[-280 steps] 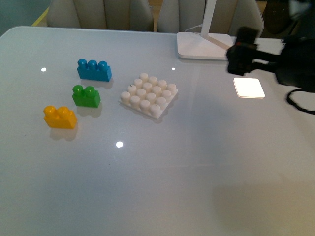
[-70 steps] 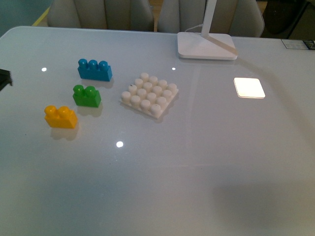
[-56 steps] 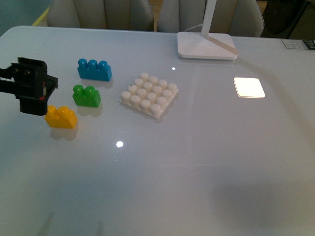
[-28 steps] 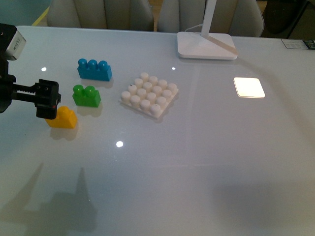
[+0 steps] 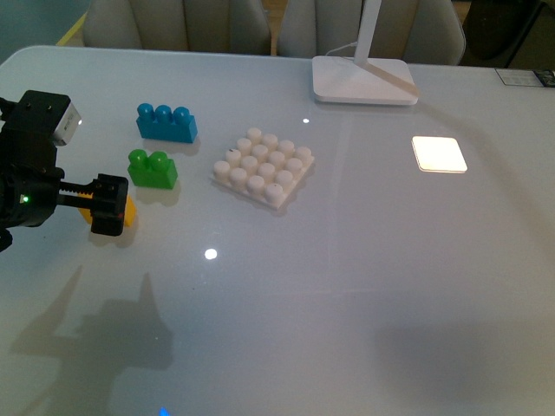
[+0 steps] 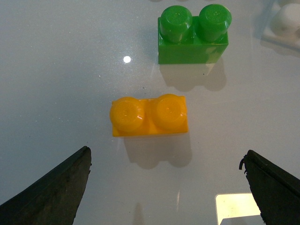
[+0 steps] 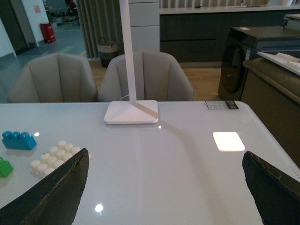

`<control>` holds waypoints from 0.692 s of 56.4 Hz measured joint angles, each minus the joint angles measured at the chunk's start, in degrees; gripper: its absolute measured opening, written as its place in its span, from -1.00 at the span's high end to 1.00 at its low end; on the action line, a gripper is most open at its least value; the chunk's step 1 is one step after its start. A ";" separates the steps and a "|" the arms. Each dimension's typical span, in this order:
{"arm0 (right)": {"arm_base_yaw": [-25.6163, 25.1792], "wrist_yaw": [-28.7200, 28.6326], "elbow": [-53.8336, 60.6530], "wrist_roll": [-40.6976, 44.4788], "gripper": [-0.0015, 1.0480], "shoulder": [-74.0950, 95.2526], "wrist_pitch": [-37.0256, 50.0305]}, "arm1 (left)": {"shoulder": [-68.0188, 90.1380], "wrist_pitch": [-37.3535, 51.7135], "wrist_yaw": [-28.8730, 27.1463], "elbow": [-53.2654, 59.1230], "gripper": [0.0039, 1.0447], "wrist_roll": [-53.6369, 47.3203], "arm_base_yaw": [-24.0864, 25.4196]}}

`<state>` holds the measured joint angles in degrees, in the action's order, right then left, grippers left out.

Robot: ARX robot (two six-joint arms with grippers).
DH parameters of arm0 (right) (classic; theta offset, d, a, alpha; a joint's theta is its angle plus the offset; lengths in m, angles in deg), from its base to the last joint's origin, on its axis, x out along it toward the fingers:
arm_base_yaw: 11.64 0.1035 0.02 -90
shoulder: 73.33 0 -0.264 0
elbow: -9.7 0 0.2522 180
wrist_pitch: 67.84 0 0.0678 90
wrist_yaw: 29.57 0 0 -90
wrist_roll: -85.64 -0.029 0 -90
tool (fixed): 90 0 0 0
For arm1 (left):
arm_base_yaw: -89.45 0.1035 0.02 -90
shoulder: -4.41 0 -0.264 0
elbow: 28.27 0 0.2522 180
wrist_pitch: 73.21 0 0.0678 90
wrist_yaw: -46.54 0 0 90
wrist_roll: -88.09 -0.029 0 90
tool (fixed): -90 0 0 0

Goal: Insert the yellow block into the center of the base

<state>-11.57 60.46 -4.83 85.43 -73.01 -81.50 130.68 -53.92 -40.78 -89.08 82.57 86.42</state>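
Operator: Where is the yellow block (image 6: pixel 149 116) lying, and why is the left tool (image 6: pixel 166 187) hanging there?

Observer: It is lying flat on the worktop (image 5: pixel 364 286), studs up, just beside the green brick (image 6: pixel 193 35) but not touching it. The left tool is hovering above it with both fingers spread wide and gripping nothing. In the wrist view, one finger is showing beyond each short end of the block.

Operator: Why that way round?

Observer: My guess is that it is lining up to pinch the block end to end. The green brick is facing one long side, so this is keeping the fingers clear of it.

Operator: And the base (image 5: pixel 263 167)?

Observer: It is sitting well apart from the block, on the far side of the green brick. All its studs are showing bare, so nothing is inserted yet. The right tool (image 7: pixel 166 192) is hanging open and empty too, looking over the worktop. It is not showing in the front view, so it is likely leaving room for the left arm.
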 joint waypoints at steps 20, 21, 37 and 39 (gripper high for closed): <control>0.00 0.00 0.00 0.00 -0.83 0.00 0.00 | 4.50 -4.20 -1.86 -6.47 -0.86 3.30 0.02; 0.00 0.00 0.00 0.00 -0.83 0.00 0.00 | 4.70 -4.44 -1.88 -6.78 -0.86 3.52 0.04; 0.00 0.00 0.00 0.00 -0.83 0.00 0.00 | 6.05 -6.03 -2.29 -9.57 -0.86 4.96 0.26; 0.00 0.00 0.00 0.00 -0.83 0.00 0.00 | 6.21 -6.12 -2.32 -9.75 -0.86 4.96 0.31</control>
<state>-11.57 60.46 -4.83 85.43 -73.01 -81.50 136.89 -60.04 -43.10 -98.82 87.53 86.73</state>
